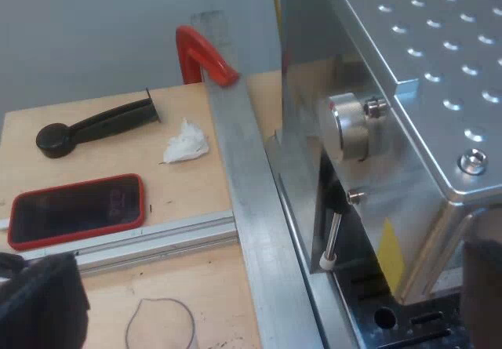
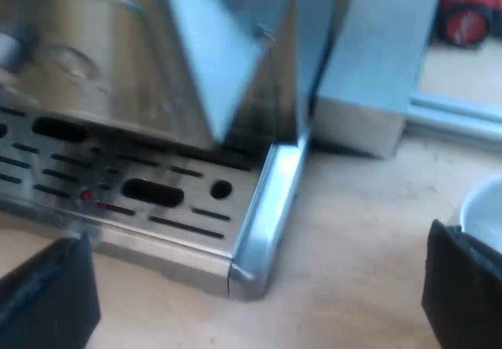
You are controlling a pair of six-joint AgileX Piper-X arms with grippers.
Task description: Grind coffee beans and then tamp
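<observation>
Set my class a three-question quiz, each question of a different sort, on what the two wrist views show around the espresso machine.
1. True or false: the phone in the red case lies flat on the wooden table.
2. What lies between the black-handled tool and the metal rail? A) a crumpled white tissue B) a mug C) a measuring glass
3. Fill in: the right gripper, fingers wide apart, hangs at a corner of the espresso machine's ____.
Key: 1 true; 2 A; 3 drip tray.
</observation>
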